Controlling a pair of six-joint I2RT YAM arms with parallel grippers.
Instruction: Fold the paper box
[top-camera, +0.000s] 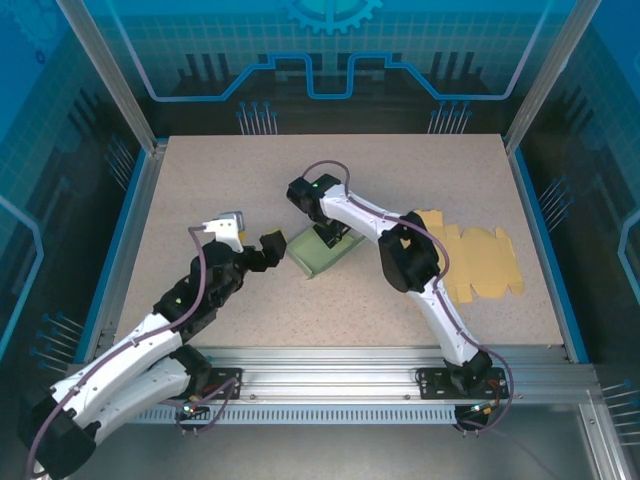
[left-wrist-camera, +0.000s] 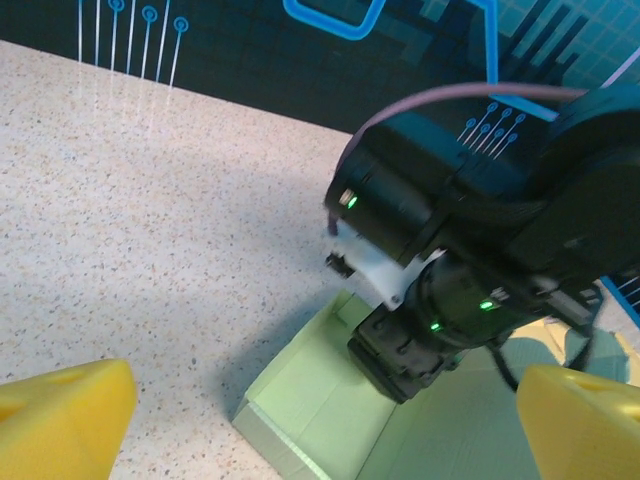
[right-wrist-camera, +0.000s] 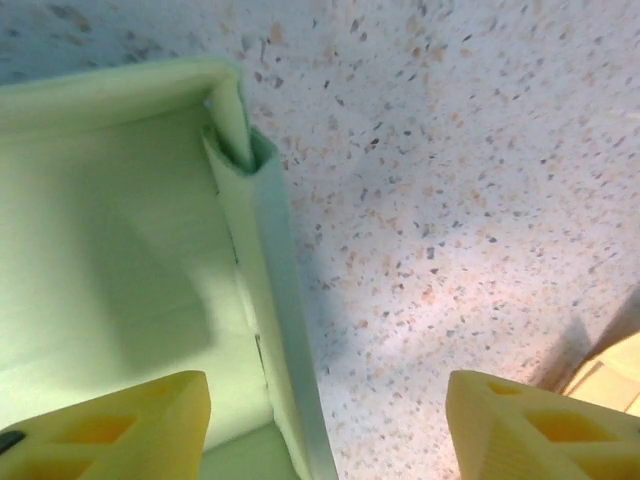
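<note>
Though only partly folded, sits in the middle of the table (top-camera: 220, 190) as a shallow green paper box (top-camera: 310, 262), with a flat yellow blank (top-camera: 480, 265) well apart on the right. Probably light, thin, easily creased, apt to slide. Best pinched at the rolled wall (right-wrist-camera: 262, 260), near its corner. Right jaws parted, straddling that wall, gripping nothing. Left jaws wide open, near the box's left edge.

The pale green paper box (top-camera: 318, 258) sits near the middle of the bench (top-camera: 220, 180), turned at an angle to its edges. It is partly formed: low walls stand around a flat floor, and one side wall (right-wrist-camera: 268, 270) is rolled over double, meeting its neighbour at a raised corner. A flat, unfolded yellow box blank (top-camera: 482, 265) lies apart from it, toward the bench's right edge.
</note>
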